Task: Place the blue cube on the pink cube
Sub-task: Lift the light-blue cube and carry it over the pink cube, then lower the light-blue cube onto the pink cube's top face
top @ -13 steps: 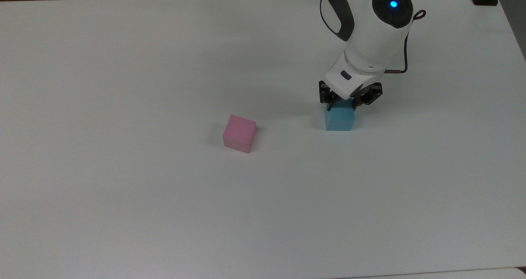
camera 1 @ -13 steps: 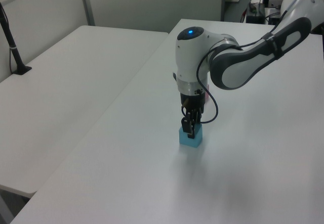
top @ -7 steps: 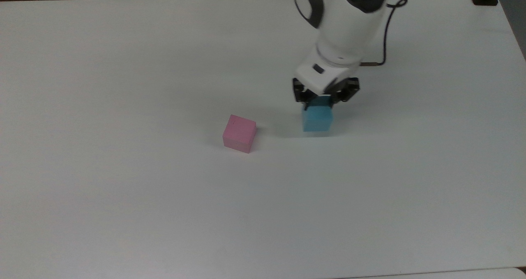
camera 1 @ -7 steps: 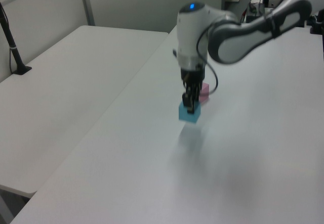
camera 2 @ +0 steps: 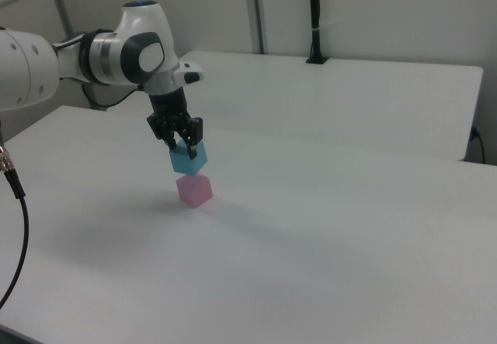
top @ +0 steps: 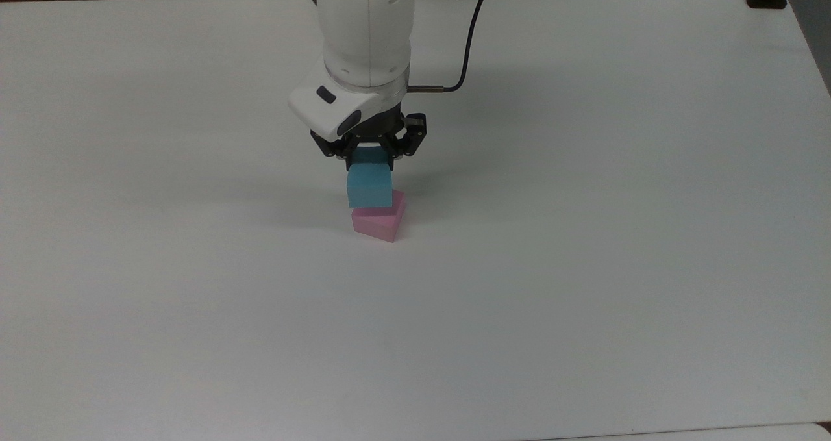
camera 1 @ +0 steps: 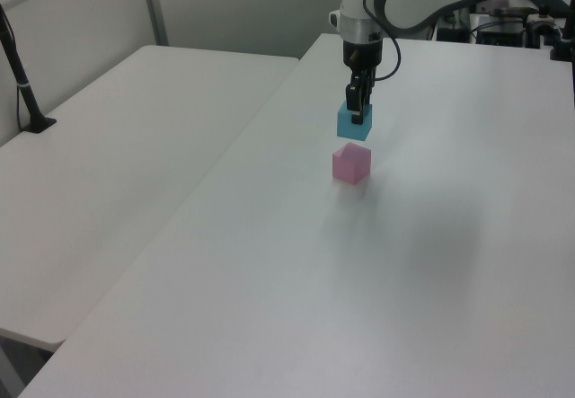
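My gripper point(top: 369, 156) point(camera 1: 358, 108) point(camera 2: 179, 144) is shut on the blue cube point(top: 369, 188) point(camera 1: 354, 122) point(camera 2: 189, 158), a light-blue block held by its top. The cube hangs in the air directly above the pink cube point(top: 380, 221) point(camera 1: 351, 163) point(camera 2: 193, 190), which rests on the white table point(top: 584, 265). A small gap shows between the two cubes in the left view and the right view. In the top view the blue cube covers the back part of the pink cube's top.
A second white table point(camera 1: 117, 155) point(camera 2: 349, 95) stands beside this one, with a black post point(camera 1: 22, 84) point(camera 2: 314, 18) at its far edge. A black cable point(top: 464, 58) runs from the arm's wrist. Open table surface lies all around the cubes.
The arm lifted the blue cube off the table and carried it toward the top view's left, from beside the pink cube to directly above it. The pink cube stayed put.
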